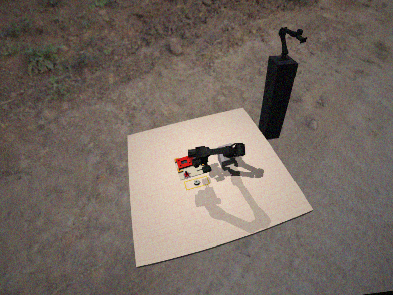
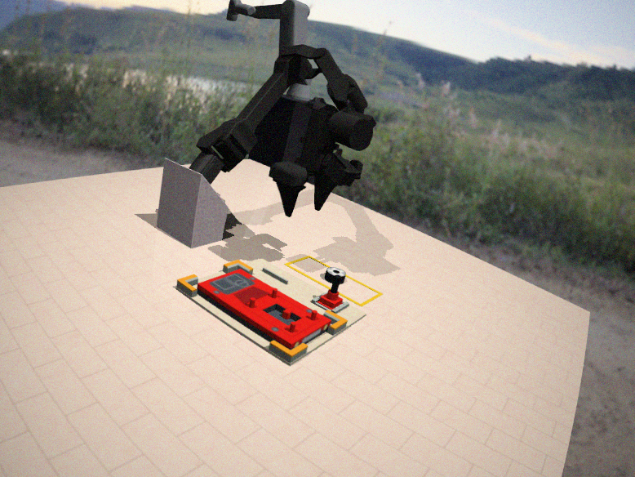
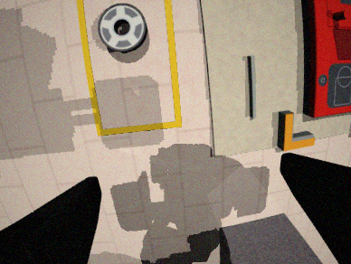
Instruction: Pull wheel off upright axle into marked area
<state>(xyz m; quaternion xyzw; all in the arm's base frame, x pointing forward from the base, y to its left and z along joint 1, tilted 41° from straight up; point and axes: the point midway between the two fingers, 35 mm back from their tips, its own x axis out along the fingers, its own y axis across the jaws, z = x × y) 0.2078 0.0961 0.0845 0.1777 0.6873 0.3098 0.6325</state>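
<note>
The wheel, black with a pale spoked face, lies flat inside the yellow marked outline. In the exterior view it shows directly behind the top of the upright axle, a black post on a red base; the top view shows the two apart. My gripper is open and empty, raised above the table and away from the wheel, toward the grey block. Nothing shows between its fingertips, and they touch nothing.
The beige board beside the outline bears a red plate with pegs, orange corner brackets and a thin grey bar. A grey block stands near the arm's base. A black pedestal stands beyond the table.
</note>
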